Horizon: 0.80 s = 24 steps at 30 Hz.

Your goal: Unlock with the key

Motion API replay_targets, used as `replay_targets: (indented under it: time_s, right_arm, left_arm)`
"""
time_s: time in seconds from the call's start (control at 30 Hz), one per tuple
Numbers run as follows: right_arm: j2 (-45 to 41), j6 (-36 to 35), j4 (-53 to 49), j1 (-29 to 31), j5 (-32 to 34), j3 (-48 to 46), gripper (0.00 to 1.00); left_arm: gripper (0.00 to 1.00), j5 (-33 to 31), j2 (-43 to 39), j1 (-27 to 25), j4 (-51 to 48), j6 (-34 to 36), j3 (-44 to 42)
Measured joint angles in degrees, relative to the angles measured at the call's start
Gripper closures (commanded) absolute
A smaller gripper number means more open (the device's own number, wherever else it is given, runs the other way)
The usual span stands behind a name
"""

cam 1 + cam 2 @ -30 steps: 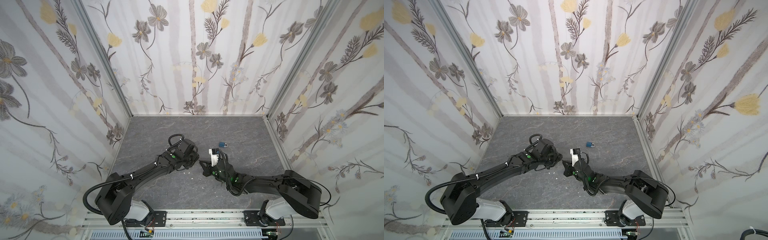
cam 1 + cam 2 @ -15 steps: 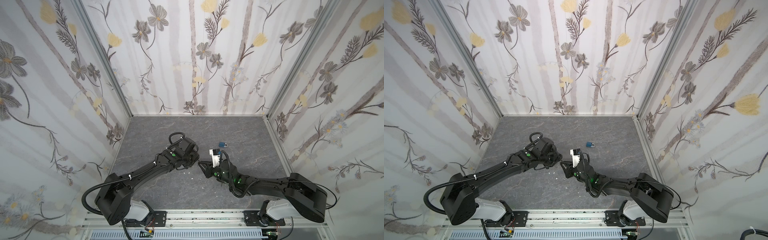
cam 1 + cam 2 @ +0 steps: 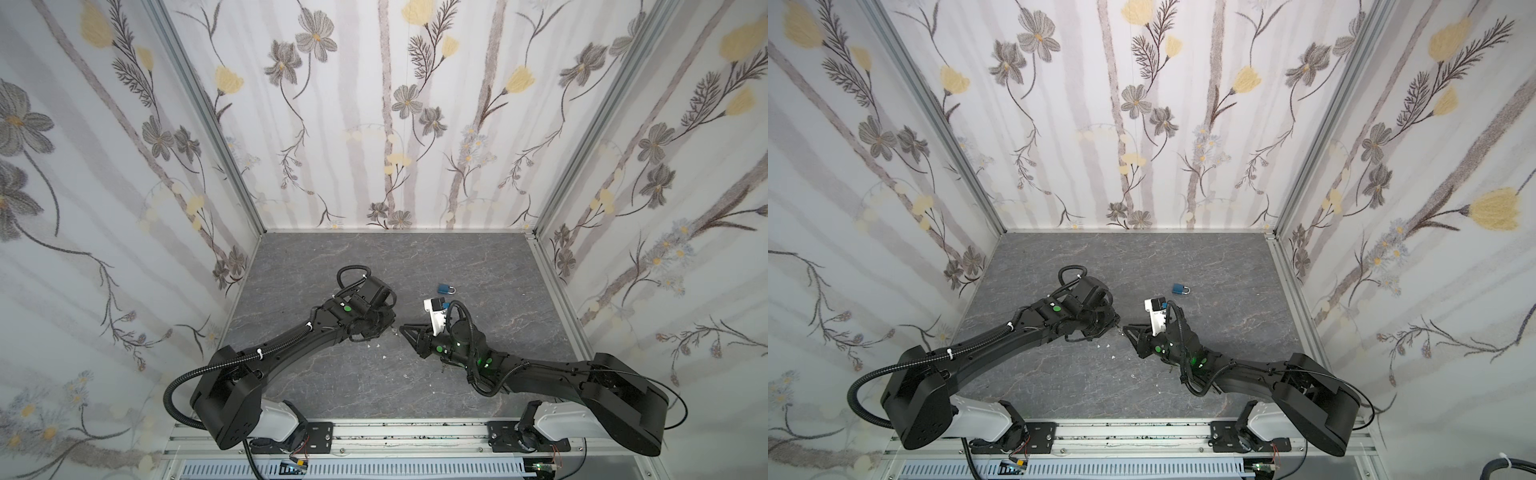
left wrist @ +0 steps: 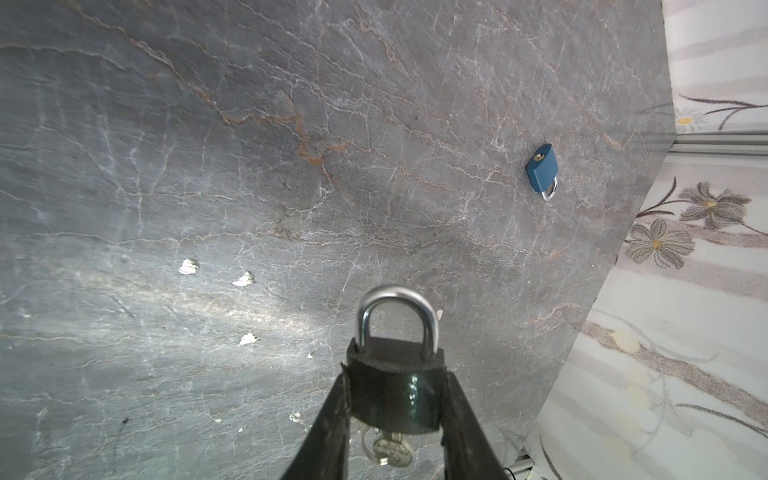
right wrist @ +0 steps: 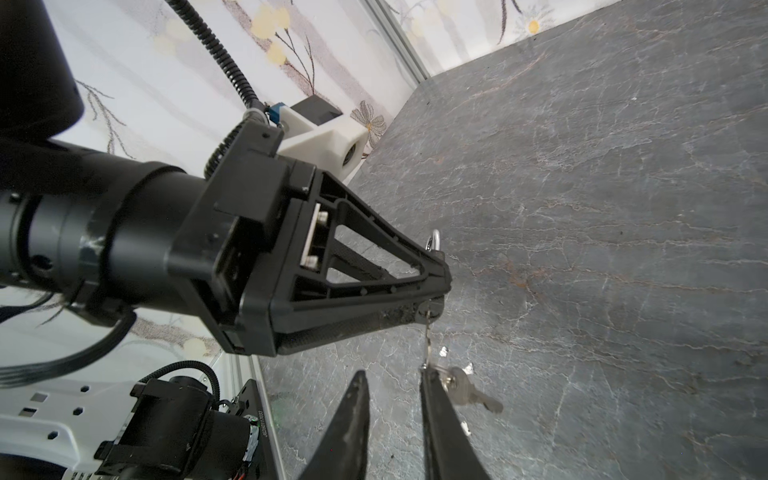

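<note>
Lab enclosure; wallpapered panels [image 3: 374, 124]; mounting rail [image 3: 395, 432]

The fingers [image 4: 332, 424] of the left gripper [image 4: 395, 372] clamp a dark padlock [image 4: 395, 395] by its sides. Its steel shackle [image 4: 395, 293] points away from the wrist, and a silver key [image 4: 388, 451] sits at the opposite end. Farther off, a blue padlock [image 4: 541, 168] lies on the grey worktop [image 4: 249, 166].

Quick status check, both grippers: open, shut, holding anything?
Left gripper: shut on the black padlock, with the key hanging below it.
Right gripper: open, nothing between its fingers.
</note>
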Motion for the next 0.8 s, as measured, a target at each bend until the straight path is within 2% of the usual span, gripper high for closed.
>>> replay_targets:
  time_s: [0.13, 0.53, 0.8]
  right_arm:
    - [1.79, 0.07, 0.09, -0.26, -1.9, 0.96, 0.8]
    - [4.31, 0.87, 0.7, -1.46, -5.57, 1.44, 0.76]
    - [6.45, 1.68, 2.62, -2.1, -6.75, 2.21, 0.8]
  left_arm:
    - [0.93, 0.0, 0.0, -0.07, 0.0, 0.02, 0.0]
    - [0.93, 0.0, 0.0, -0.15, 0.0, 0.02, 0.0]
    - [0.93, 0.0, 0.0, -0.26, 0.0, 0.0, 0.28]
